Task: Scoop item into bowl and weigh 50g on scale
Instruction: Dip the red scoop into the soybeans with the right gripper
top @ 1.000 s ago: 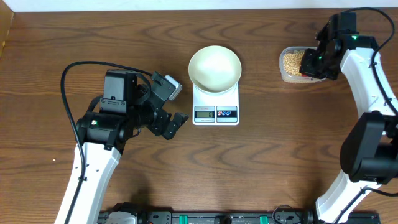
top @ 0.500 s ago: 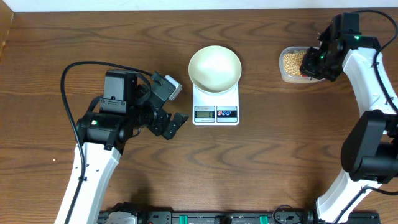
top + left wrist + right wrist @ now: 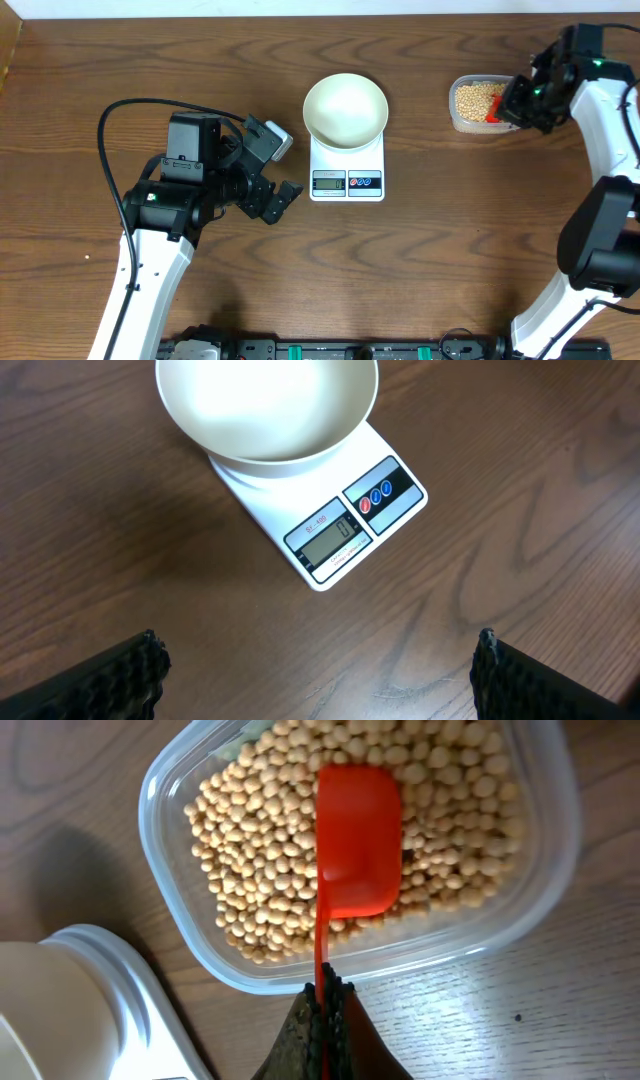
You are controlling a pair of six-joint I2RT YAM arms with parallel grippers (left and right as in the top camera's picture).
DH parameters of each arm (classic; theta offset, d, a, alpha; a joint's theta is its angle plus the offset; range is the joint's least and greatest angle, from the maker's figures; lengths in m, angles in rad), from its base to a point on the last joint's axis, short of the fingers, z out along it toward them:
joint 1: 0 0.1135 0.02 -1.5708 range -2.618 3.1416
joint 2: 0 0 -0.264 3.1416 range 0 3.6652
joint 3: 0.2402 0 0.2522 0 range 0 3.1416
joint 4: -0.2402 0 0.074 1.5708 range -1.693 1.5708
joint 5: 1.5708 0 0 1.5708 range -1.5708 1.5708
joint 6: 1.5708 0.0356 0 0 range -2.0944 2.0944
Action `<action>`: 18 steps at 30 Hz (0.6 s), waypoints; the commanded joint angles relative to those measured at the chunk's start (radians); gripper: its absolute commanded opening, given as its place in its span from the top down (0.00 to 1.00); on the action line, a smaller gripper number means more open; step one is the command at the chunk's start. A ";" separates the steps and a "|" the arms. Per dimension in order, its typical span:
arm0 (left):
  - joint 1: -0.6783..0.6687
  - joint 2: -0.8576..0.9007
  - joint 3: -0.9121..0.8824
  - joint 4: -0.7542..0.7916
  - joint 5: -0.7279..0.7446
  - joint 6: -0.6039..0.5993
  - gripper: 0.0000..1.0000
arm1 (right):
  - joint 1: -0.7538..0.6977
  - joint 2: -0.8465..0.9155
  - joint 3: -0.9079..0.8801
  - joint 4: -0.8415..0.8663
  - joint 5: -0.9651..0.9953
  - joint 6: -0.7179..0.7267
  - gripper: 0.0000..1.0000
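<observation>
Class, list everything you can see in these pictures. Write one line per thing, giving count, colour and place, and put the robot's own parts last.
table: one, dark brown wood, under everything.
scale: one, white with a grey display, centre of the table.
bowl: one, white, empty, sitting on the scale.
container: one, clear plastic, on the table to the right of the scale.
beans: many, tan-yellow, inside the container.
scoop: one, red, its cup over the beans.
left gripper: one, black, open, to the left of the scale, holding nothing.
right gripper: one, black, shut on the scoop's handle at the container.
</observation>
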 commanded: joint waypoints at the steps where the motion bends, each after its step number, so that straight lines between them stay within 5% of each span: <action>1: -0.002 0.005 0.024 0.000 -0.009 0.018 0.02 | -0.042 0.024 0.005 -0.004 -0.052 -0.018 0.99; 18: -0.002 0.005 0.024 0.000 -0.009 0.018 0.01 | -0.085 0.024 -0.052 0.027 -0.060 -0.043 0.99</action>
